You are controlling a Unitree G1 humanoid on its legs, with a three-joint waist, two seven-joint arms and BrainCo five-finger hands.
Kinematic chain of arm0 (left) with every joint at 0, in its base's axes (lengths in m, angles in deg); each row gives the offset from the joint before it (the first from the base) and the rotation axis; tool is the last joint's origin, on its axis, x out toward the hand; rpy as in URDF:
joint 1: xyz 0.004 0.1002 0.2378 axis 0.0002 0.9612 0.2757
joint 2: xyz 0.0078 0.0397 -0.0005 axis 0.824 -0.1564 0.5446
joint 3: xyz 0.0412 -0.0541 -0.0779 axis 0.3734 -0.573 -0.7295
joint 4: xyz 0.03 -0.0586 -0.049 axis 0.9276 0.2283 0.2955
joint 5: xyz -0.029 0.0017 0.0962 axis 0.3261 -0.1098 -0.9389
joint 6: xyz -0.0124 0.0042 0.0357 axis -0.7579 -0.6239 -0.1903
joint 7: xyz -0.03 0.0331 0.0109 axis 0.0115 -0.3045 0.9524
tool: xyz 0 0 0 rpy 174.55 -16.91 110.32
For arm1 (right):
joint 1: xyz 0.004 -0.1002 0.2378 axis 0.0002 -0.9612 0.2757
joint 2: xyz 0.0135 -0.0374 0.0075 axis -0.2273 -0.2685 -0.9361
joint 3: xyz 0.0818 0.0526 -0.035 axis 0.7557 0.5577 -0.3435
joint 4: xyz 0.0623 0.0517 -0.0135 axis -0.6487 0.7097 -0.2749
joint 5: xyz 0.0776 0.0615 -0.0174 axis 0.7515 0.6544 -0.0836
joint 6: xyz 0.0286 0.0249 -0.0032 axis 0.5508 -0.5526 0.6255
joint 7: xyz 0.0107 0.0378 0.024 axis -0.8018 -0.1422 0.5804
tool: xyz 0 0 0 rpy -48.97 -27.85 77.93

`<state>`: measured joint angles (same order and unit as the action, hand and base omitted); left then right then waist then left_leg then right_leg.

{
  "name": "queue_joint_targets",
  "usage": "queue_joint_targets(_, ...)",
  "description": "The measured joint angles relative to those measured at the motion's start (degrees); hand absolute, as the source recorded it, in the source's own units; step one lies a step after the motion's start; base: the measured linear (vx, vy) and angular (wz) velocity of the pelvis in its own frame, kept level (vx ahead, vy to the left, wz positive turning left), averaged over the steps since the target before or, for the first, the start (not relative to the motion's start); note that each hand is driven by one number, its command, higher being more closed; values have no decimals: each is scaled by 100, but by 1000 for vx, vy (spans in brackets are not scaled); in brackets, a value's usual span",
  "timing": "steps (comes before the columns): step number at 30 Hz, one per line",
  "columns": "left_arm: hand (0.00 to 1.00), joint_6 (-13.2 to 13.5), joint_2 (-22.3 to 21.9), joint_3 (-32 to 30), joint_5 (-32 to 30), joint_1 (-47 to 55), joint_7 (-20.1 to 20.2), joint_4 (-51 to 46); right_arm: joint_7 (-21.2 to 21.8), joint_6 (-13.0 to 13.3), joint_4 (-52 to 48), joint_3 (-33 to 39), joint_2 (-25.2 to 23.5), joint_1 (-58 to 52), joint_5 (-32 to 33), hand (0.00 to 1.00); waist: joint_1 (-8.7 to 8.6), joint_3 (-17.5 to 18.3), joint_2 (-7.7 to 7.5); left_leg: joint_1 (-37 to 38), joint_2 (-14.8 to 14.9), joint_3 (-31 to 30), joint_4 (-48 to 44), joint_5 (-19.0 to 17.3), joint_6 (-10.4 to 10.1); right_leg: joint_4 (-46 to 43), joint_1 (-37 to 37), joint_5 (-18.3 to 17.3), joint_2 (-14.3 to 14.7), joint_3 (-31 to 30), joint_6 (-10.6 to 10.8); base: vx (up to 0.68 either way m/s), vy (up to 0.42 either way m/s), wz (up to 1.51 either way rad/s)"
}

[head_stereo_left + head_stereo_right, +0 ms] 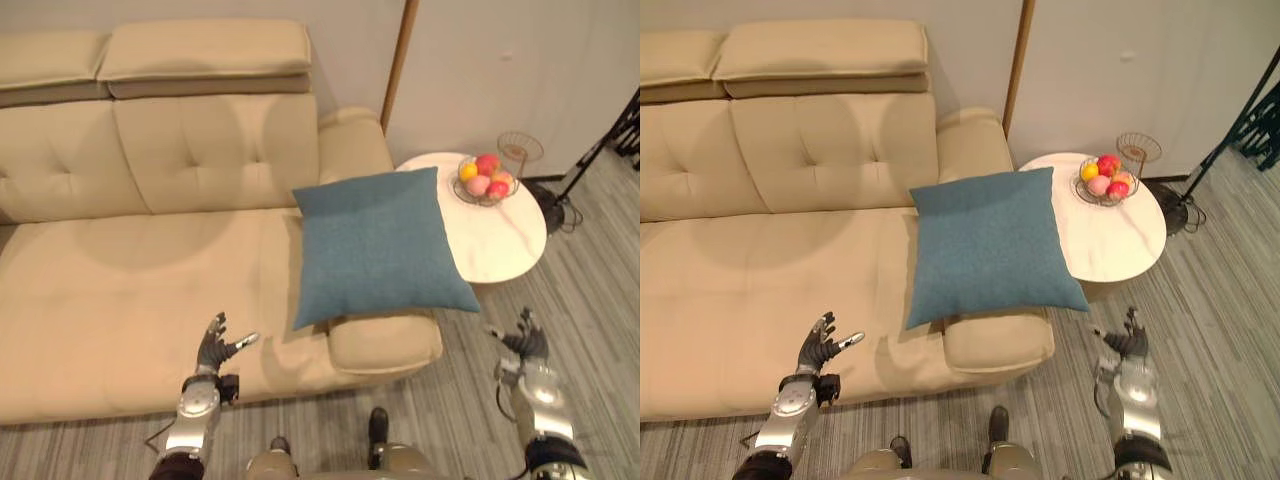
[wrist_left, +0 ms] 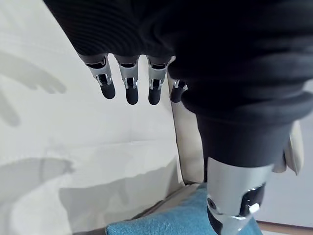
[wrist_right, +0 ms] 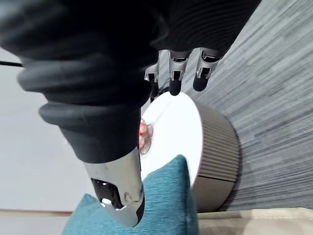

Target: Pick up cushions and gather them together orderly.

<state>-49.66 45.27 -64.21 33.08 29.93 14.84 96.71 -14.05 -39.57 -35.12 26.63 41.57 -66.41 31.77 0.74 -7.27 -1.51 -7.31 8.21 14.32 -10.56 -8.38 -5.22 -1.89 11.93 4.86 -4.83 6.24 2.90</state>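
blue cushion (image 1: 382, 245) on sofa arm (image 1: 385, 340), untouched.

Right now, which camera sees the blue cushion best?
The left eye view: the whole blue cushion shows there, lying over the sofa armrest. The right eye view shows it whole too. Each wrist view catches a corner of it.

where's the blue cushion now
In the left eye view the blue cushion lies right of centre, on the right armrest of the sofa, beside the round white table.
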Motion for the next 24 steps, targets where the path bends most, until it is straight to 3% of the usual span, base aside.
queue_joint_targets(6,0,2,25,510,531,-1606,-25,444,-68,-26,43,-640,132,1436,4,0,-5,-679,-68,-852,92,-110,-484,-1,1,-208,662,104,21,26,-60,-109,-44,5)
queue_joint_targets(12,0,3,8,1052,914,-3667,-260,1385,-360,-163,997,-1283,234,3601,23,0,-27,-1191,-74,-1511,79,-198,-656,131,53,-229,1270,321,-5,-8,-153,-70,-19,8)
queue_joint_targets(13,100,2,1,1113,998,-4113,-284,1641,-448,-223,1131,-1463,228,3960,25,100,-63,-1341,-70,-1546,54,-225,-621,178,54,-228,1304,338,-28,-4,-154,-61,-16,9)
queue_joint_targets(18,100,-11,-18,1313,1187,-5329,-503,2227,-576,-276,1259,-2005,61,5004,14,100,-250,-1615,-109,-1725,2,-277,-285,480,34,-171,1609,575,-38,-81,-240,-71,-21,5)
queue_joint_targets(24,100,-6,277,1295,1509,-5405,-660,2025,-586,-218,778,-2541,118,5094,247,100,-291,-1621,-108,-1661,21,-208,111,741,-79,-82,1727,576,-4,-175,-238,-34,-80,-4)
